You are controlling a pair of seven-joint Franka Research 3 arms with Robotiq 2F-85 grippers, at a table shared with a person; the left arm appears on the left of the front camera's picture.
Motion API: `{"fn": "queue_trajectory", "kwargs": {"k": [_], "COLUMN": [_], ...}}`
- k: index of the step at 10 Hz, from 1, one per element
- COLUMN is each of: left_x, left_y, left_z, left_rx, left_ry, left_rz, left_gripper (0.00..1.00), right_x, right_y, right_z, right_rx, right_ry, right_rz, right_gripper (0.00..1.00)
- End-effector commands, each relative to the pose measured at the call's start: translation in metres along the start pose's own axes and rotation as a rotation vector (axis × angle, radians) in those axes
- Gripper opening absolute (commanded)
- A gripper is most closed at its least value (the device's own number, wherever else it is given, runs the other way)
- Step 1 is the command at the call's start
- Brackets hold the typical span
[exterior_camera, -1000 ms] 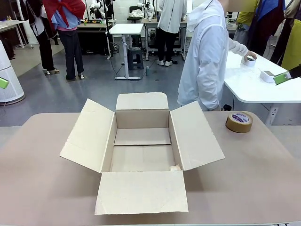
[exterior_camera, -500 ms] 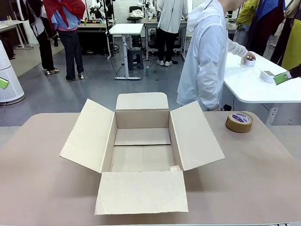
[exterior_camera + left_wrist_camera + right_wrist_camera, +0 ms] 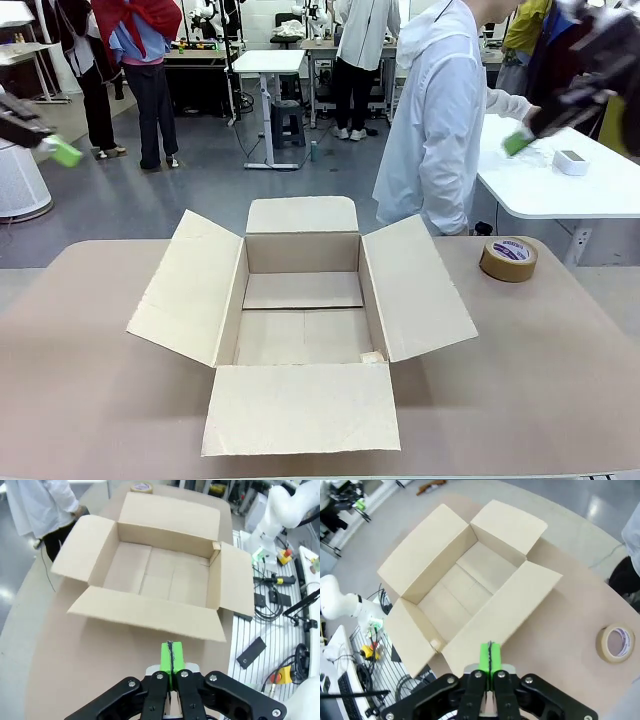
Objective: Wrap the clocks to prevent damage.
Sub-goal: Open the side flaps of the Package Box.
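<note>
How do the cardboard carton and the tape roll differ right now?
The cardboard carton is large and boxy; the tape roll is a small ring. The carton sits mid-table with all four flaps spread open, its inside bare; the tape roll lies flat near the far right edge of the table. The carton is pale tan, the tape roll darker brown. Both rest on the table, apart from each other.

- Robotics lab, this: white worktables (image 3: 560, 195) spread over an open grey floor (image 3: 200, 190), people (image 3: 150, 80) standing about.
- Beside the rig, loose cables (image 3: 265, 580) and a yellow emergency-stop button (image 3: 283, 673).
</note>
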State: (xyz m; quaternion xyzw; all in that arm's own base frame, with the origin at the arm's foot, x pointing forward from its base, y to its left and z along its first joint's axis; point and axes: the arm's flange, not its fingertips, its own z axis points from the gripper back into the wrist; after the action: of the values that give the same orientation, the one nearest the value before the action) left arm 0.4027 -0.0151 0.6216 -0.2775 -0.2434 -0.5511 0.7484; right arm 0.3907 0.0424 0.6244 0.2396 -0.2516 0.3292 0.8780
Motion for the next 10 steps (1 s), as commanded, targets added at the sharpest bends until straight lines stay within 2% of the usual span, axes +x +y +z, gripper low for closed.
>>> {"fn": "queue_trajectory", "kwargs": {"k": [1, 2, 4, 5, 6, 8, 9, 10], "left_x": [0.056, 0.084, 0.123, 0.130, 0.128, 0.111, 0.098, 0.085], "left_y": [-0.001, -0.006, -0.015, -0.015, -0.011, 0.004, 0.014, 0.026], "left_z": [-0.039, -0.072, -0.129, -0.156, -0.176, -0.201, -0.212, -0.221], "left_rx": [-0.033, -0.053, -0.047, 0.042, 0.149, 0.287, 0.342, 0.382], "left_ry": [0.233, 0.357, 0.557, 0.656, 0.735, 0.775, 0.773, 0.731], "left_rz": [0.002, 0.007, 0.056, 0.106, 0.132, 0.206, 0.245, 0.295], "left_gripper": [0.00, 0.00, 0.00, 0.00, 0.00, 0.00, 0.00, 0.00], "right_x": [0.028, 0.038, 0.050, 0.053, 0.056, 0.060, 0.059, 0.057], "right_y": [0.031, 0.051, 0.082, 0.086, 0.087, 0.074, 0.065, 0.054], "right_z": [-0.030, -0.051, -0.099, -0.119, -0.134, -0.166, -0.183, -0.198], "right_rx": [-0.118, -0.188, -0.286, -0.324, -0.330, -0.323, -0.313, -0.334], "right_ry": [0.153, 0.210, 0.352, 0.405, 0.407, 0.371, 0.385, 0.391], "right_rz": [-0.115, -0.184, -0.233, -0.270, -0.280, -0.315, -0.334, -0.361], "right_gripper": [0.01, 0.01, 0.01, 0.01, 0.01, 0.01, 0.01, 0.01]}}
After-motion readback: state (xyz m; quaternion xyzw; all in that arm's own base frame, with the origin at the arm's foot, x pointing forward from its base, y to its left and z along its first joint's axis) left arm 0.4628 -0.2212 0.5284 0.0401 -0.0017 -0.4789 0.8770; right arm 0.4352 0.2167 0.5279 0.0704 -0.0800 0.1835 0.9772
